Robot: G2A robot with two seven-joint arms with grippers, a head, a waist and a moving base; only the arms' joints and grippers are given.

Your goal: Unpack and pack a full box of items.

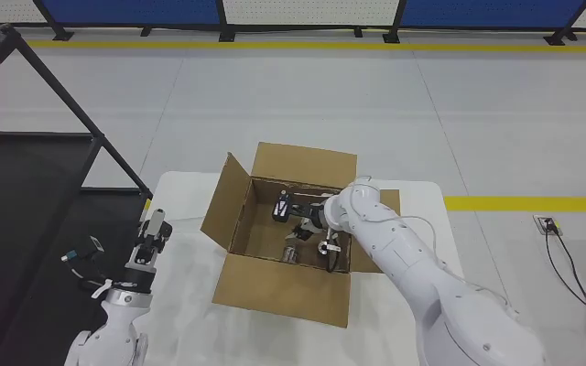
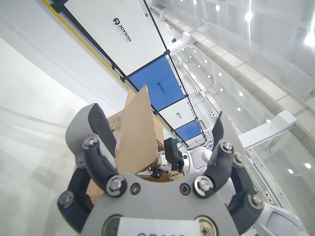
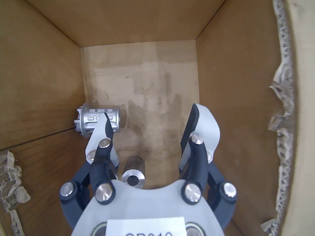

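The left gripper [image 2: 157, 124] is wide open and empty, left of the open brown cardboard box [image 1: 284, 285]. Inside the box, the right gripper [image 3: 150, 116] is wide open too. A shiny ribbed metal drum [image 3: 96, 117] lies by a wall, just outside one finger. A small grey metal tube [image 3: 134, 168] lies between the fingers.

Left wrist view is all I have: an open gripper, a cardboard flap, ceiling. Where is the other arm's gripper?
Observer: The right gripper is down inside the open brown cardboard box, jaws open, holding nothing.
Operator: Anything inside?
Observer: A silver slotted metal cylinder lies on its side by one side wall.
Operator: Only that?
Observer: A plain grey metal cylinder with a bored end lies on the box floor under that gripper.
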